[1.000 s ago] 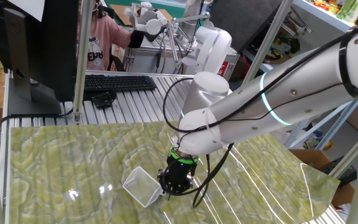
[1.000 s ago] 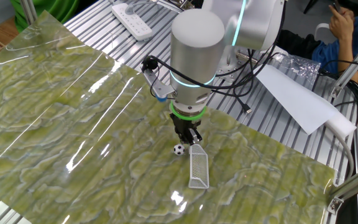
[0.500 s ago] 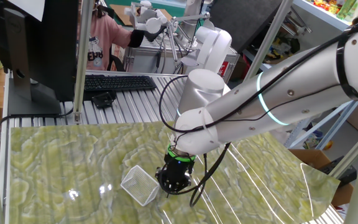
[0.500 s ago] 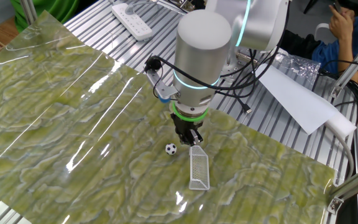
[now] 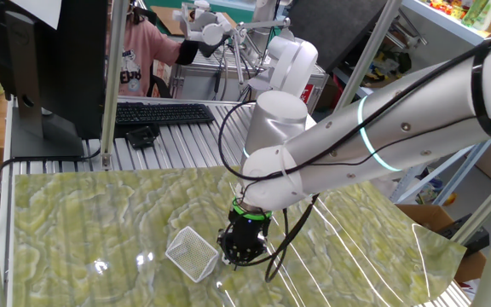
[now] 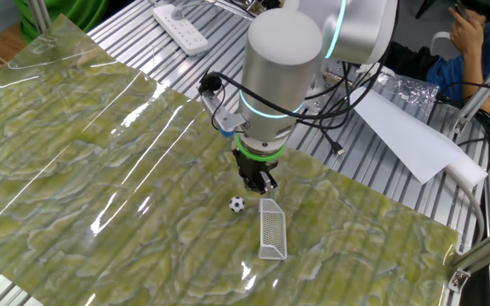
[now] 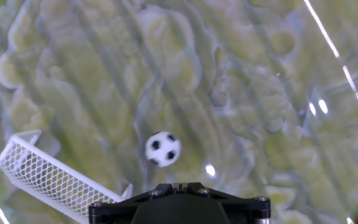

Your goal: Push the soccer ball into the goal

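The soccer ball (image 6: 237, 204) is a tiny white ball with black patches on the green marbled mat, just left of the goal's mouth. It also shows in the hand view (image 7: 162, 149), apart from the fingers. The goal (image 6: 271, 228) is a small white mesh net on a boxy frame; it shows in both fixed views (image 5: 193, 253) and at the lower left of the hand view (image 7: 48, 180). My gripper (image 6: 259, 184) hangs just above the mat, behind the ball and at the goal's far end, its fingers pressed together and holding nothing. The arm hides the ball in the one fixed view.
The green marbled mat (image 6: 75, 161) covers the slatted metal table. A white power strip (image 6: 179, 28) lies at the back. White paper (image 6: 402, 136) lies at the right. A keyboard (image 5: 160, 112) and a monitor (image 5: 49, 68) stand behind the mat.
The ball rolled a little away from the goal's mouth, then settled. The gripper rose slightly and shifted back; the goal has moved a little.
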`<state>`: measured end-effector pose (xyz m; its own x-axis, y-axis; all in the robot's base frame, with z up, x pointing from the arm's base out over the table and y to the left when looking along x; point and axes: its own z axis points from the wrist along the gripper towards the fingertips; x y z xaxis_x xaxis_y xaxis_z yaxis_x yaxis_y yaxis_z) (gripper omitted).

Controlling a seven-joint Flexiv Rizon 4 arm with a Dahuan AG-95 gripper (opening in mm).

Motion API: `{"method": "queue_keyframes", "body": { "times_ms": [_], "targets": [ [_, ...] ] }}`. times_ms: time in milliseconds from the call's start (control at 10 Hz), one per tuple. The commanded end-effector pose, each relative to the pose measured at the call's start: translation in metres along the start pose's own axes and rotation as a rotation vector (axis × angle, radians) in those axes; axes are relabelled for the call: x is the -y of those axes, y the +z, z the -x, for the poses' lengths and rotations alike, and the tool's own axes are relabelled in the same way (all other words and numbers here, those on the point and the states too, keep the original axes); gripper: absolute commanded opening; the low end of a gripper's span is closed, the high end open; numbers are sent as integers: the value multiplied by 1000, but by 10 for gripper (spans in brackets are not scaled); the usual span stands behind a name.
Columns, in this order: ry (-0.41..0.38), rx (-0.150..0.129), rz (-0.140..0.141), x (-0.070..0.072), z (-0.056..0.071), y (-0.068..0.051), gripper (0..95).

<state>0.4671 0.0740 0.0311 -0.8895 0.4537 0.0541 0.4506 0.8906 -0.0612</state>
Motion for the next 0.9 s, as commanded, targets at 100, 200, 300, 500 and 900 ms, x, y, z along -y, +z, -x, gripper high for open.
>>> {"method": "queue_keyframes", "body": {
  "times_ms": [100, 200, 300, 500, 900],
  "targets": [
    [-29, 1, -4, 4, 3, 0, 0],
    [-40, 5, -8, 5, 6, 1, 0],
    [-54, 20, -23, 6, 10, 2, 0],
    [-66, 20, -34, 6, 17, -2, 0],
    [-69, 19, -31, 5, 22, -2, 0]
  ]
}}
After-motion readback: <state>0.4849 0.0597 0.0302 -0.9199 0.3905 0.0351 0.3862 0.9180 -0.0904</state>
